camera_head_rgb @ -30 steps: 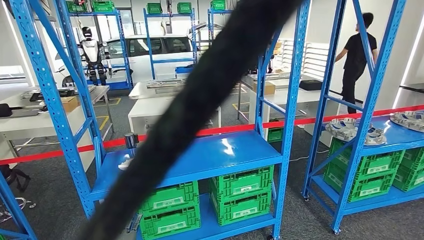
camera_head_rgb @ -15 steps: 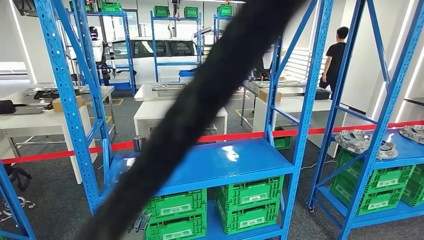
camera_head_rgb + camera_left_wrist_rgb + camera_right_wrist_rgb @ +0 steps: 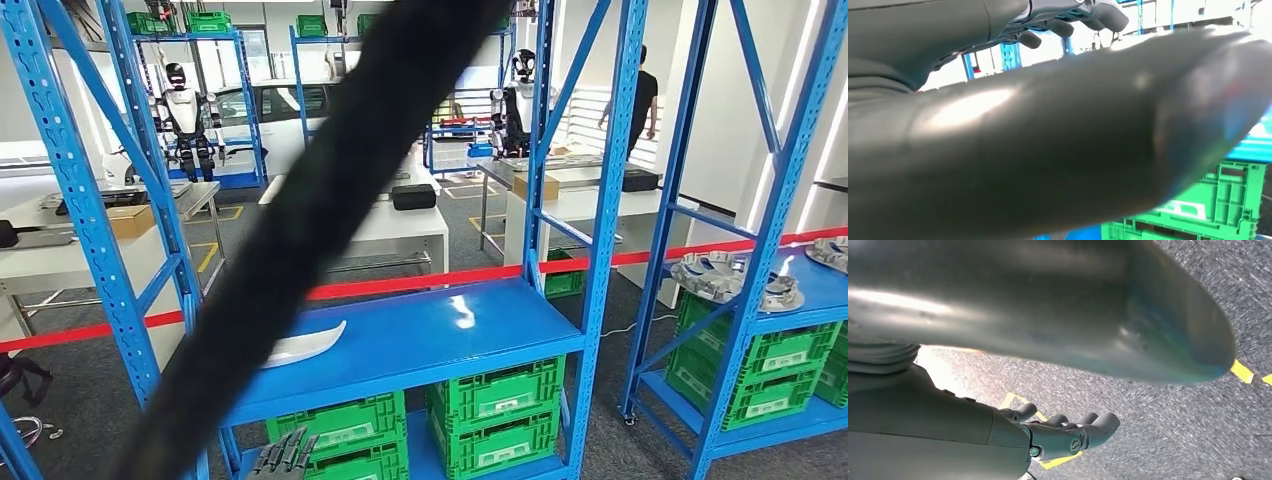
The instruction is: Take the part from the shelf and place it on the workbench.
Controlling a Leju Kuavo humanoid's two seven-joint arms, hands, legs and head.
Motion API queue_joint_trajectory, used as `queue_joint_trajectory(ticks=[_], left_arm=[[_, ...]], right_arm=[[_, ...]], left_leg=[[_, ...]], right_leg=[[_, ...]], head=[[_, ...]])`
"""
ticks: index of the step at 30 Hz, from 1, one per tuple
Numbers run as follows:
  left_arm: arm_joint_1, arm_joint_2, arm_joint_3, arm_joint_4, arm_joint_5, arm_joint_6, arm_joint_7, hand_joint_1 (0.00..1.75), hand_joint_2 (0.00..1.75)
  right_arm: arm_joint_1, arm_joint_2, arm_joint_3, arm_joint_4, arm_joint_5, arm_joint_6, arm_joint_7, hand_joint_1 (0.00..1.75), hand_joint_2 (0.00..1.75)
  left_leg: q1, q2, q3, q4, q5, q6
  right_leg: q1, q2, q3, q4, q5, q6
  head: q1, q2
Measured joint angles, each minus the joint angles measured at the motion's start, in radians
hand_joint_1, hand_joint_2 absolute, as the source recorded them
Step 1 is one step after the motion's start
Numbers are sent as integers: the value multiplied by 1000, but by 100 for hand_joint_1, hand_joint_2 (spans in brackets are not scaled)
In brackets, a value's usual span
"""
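Blue shelving (image 3: 400, 340) fills our head view, the white part (image 3: 305, 345) lying on its middle shelf, left of centre. Our left hand (image 3: 283, 456) rises beneath it, fingers apart, empty, likely for reaching. By our wrist view, our right hand (image 3: 1068, 432) hangs empty, loosely curled over floor.

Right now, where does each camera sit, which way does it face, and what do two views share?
Head: high on the body, facing forward and down at the blue shelf and white part; the left hand shows low.
Left wrist: behind the left hand, facing the shelf and a green crate; that hand shows.
Right wrist: behind the right hand, facing the grey floor; that hand shows.
Shared: head and left wrist both show the shelf and green crates.
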Motion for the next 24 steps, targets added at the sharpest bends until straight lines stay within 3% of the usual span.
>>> queue_joint_trajectory(ticks=[1, 4, 6, 13, 15, 16, 17, 18, 19, 20, 21, 24], left_arm=[[1, 0, -6, 0, 8, 0, 0, 0, 0], [-1, 0, -34, -1, 41, 1, 0, 0, 0], [-2, 1, -46, -1, 53, 1, 0, 0, 0], [-2, 1, -50, -1, 56, 1, 0, 0, 0], [-3, 0, -65, -4, 66, 1, -1, 0, 0], [-4, -1, -77, -5, 74, 2, -1, 0, 0], [-2, -1, -93, -7, 87, 2, 1, 0, 0], [-1, -1, -108, -5, 100, 2, 6, 0, 0], [1, -1, -118, -3, 111, 2, 12, 0, 0], [4, -1, -126, 0, 121, 2, 17, 0, 0], [5, -1, -130, 2, 126, 2, 20, 0, 0], [6, 0, -133, 8, 135, 2, 25, 0, 0]], right_arm=[[0, 0, 0, 0, 0, 0, 0, 0, 0], [0, 1, 0, 0, 1, 0, -2, 0, 0], [0, 4, 0, 0, 2, 0, -4, 0, 0], [-1, 4, 0, 0, 2, 0, -4, 0, 0], [-1, 4, 0, 0, 2, 0, -5, 0, 0], [-2, 4, 0, 0, 2, 0, -5, 0, 0], [-2, 4, 0, 0, 2, 0, -4, 0, 0], [-1, 3, 0, 0, 2, 0, -3, 0, 0], [0, 2, -1, 0, 1, 0, -2, 0, 0], [3, 1, -1, 0, 1, -1, -1, 0, 0], [4, 1, -1, 0, 1, -2, -2, 0, 0], [6, 1, -4, 0, 1, -2, -2, 0, 0]], left_leg=[[0, 0, -5, -13, 23, 3], [-9, 3, 58, -196, 145, 29], [-17, 5, 83, -260, 167, 42], [-19, 6, 85, -262, 155, 44], [-19, 4, 107, -284, 146, 53], [-17, 3, 125, -298, 145, 60], [-15, 1, 144, -309, 141, 67], [-8, 0, 164, -305, 128, 62], [-5, -1, 170, -294, 109, 52], [-3, -2, 174, -284, 88, 40], [-1, -2, 181, -273, 73, 28], [-1, 0, 181, -248, 60, 14]], right_leg=[[1, 0, 8, 0, -6, 1], [3, 1, 33, -1, -24, 4], [3, 0, 41, -3, -29, 7], [5, 0, 42, -3, -30, 9], [2, -1, 44, 8, -31, 22], [0, -1, 34, 38, -40, 31], [-3, -1, -9, 106, -61, 44], [-5, -2, -38, 112, -52, 57], [-5, -3, -61, 104, -43, 60], [-7, -3, -73, 79, -20, 60], [-8, -4, -53, 16, 15, 53], [-12, -2, -36, 19, 19, 24]], head=[[-1, 0], [0, -1], [1, -2], [1, -2], [1, -2], [1, -2], [3, -2], [4, -3], [5, -3], [6, -3], [6, -3], [7, -3]])
